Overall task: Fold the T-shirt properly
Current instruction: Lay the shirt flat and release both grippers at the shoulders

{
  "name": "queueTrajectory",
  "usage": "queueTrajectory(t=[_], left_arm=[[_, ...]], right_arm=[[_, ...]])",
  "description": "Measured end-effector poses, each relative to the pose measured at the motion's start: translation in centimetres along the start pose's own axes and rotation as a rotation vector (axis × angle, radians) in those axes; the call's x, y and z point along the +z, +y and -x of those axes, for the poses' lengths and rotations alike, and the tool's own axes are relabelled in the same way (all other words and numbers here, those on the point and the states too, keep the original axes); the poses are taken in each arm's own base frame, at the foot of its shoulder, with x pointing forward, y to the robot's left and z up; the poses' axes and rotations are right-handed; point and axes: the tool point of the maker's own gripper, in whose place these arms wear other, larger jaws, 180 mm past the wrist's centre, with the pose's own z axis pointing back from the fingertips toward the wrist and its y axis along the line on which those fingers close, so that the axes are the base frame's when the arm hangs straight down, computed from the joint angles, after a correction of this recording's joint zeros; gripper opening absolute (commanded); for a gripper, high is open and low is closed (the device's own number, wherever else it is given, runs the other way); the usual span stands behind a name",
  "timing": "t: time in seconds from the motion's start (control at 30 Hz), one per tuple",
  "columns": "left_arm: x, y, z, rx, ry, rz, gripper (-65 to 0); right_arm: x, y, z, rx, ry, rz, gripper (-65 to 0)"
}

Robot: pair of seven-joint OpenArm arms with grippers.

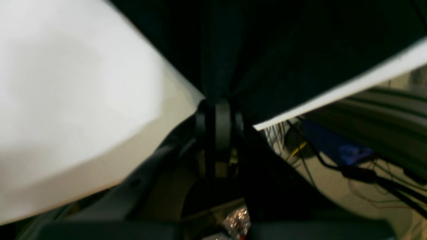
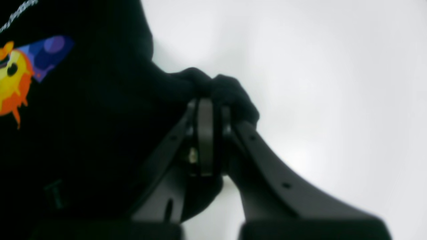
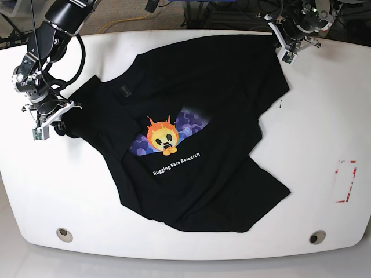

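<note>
Step in hand: spreading and squaring the garment before any fold, by my judgement; no clean fold line is made yet.
T-shirt [image 3: 197,133]: lies print-up and askew across the middle of the table [image 3: 324,116], rumpled, with the lower right edge doubled back.
Right gripper [image 2: 206,100]: jaws closed on a bunched wad of black cloth, the wad sitting directly at the fingertips; the orange face print lies off to one side of it in the wrist view. In the base view this gripper [image 3: 49,119] sits at the shirt's outermost edge, well above the table.
Left gripper [image 1: 220,103]: jaws closed on a pinch of dark cloth that hangs ahead of the fingertips; in the base view it [image 3: 288,49] holds the shirt's far corner by the table's rear edge.
Next move calls for: likely the right gripper letting go and gripping the cloth afresh, then laying it flat with the print straight.
Surroundings: red tape outline [image 3: 345,180], well away from the left gripper on bare table; two round fittings [image 3: 65,234] near the front edge; cables [image 1: 350,166] beyond the table edge, beside the left gripper.
Obstructions: none on the surface near either gripper. Risk, as judged: uneven pull may drag the shirt off the rear edge or worsen the twist.
</note>
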Motion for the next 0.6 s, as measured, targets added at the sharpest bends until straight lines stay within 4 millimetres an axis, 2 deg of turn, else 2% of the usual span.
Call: queueTrajectory(t=[0.13,0.17,0.23,0.33,0.4,0.47,0.5,0.6], left_arm=[[0.1,-0.4,0.3,0.006,-0.005,0.010,-48.2],[0.1,-0.4,0.2,0.005,-0.007,0.008,-43.1],[0.0,-0.2,-0.2,0.002,-0.018,0.004,-36.9],[-0.1,-0.1,-0.6,0.000,-0.026,0.002,-29.0],[-0.1,0.0,-0.8,-0.003,-0.031,-0.001,-26.9],[-0.2,0.2,-1.2,-0.006,-0.040,-0.004,-26.9],[-0.2,0.4,-1.6,-0.010,-0.048,-0.007,-26.9],[-0.3,0.2,-2.6,-0.058,-0.071,0.016,-26.9]], right_arm=[[-0.1,0.3,0.4,-0.002,0.008,-0.008,-65.0],[-0.1,0.3,0.3,-0.001,0.004,-0.008,-60.4],[-0.1,0.3,0.3,-0.002,0.004,-0.008,-50.7],[-0.2,0.6,0.5,-0.019,0.001,-0.011,-30.6],[-0.3,1.1,0.7,-0.027,0.003,-0.020,-18.1],[-0.2,1.4,0.6,-0.024,-0.002,-0.021,-10.6],[0.1,1.5,0.5,-0.016,-0.007,-0.019,-8.6],[1.1,2.1,-0.2,-0.007,-0.039,-0.019,-8.2]])
